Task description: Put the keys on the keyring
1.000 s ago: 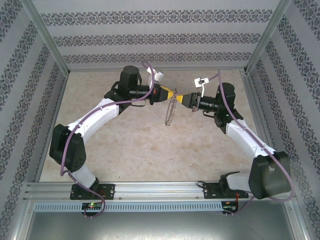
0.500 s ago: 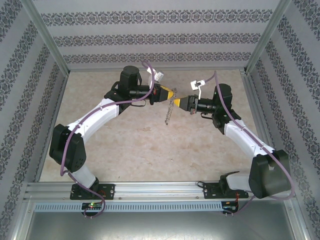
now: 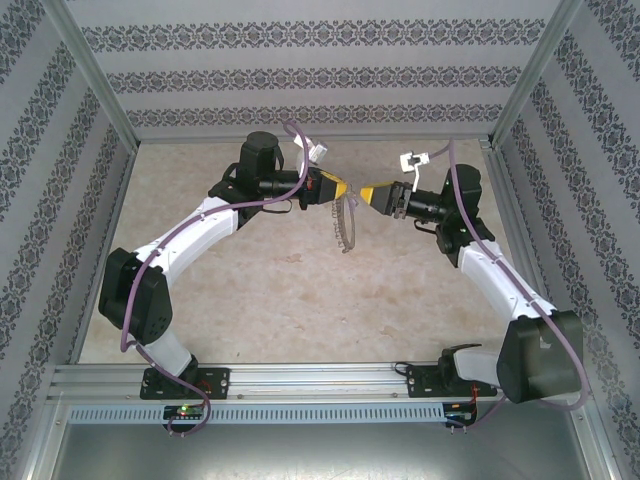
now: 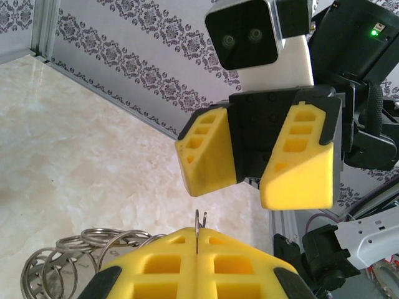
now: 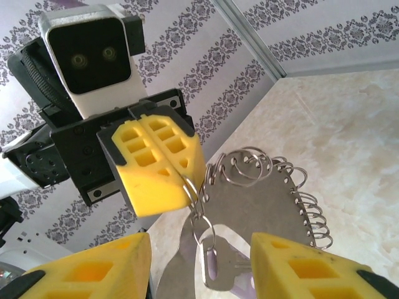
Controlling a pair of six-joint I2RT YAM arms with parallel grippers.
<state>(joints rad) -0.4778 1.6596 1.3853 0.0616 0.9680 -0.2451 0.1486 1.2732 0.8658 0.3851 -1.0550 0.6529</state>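
The keyring [image 3: 345, 225] was held up in the air above the table [image 3: 250, 300], near the middle, between the two arms. It was pinched at its top by the left gripper [image 3: 343, 188]. The yellow fingers [image 4: 174, 246] of that gripper were pressed tight together on the thin wire. In the left wrist view, two little ends of the wire were seen poking up from between them.

The big hoop was hung down from that grip and was tipped a bit to one side. Its rim was lined with many small rings [image 5: 312, 215], set side by side like a fringe. In the left wrist view, some of these rings were seen bunched low on the left.

The keys [image 5: 211, 268] were hung low from a small ring just under the place where the wire was pinched. A silvery key and a pale purple piece were seen there, close together.

The right gripper [image 3: 367, 193] was pointed at the left one, tip to tip, with only a small space left between them. Its fingers were spread apart and nothing was held in them. In the right wrist view, the hanging key was seen in the gap between the two fingers, apart from both.
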